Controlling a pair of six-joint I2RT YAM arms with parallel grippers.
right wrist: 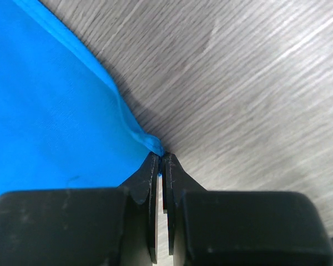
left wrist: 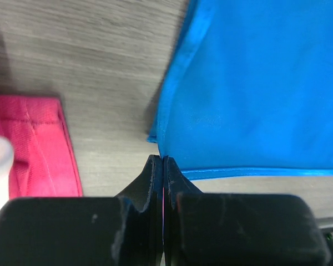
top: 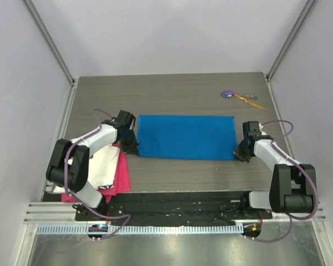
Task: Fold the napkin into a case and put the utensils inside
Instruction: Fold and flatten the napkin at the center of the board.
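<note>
The bright blue napkin [top: 187,137] lies flat as a wide rectangle in the middle of the table. My left gripper [top: 131,148] is shut on its near left corner [left wrist: 162,149]. My right gripper [top: 240,153] is shut on its near right corner [right wrist: 155,145]. The napkin fills the upper right of the left wrist view [left wrist: 255,83] and the left of the right wrist view [right wrist: 50,111]. The two utensils lie at the far right of the table: one with a round purple head [top: 227,93] and an orange-yellow one [top: 250,101].
A pink cloth [top: 121,174] and a white cloth [top: 102,160] lie stacked at the near left, under the left arm; the pink one shows in the left wrist view [left wrist: 36,144]. Grey walls and metal rails enclose the table.
</note>
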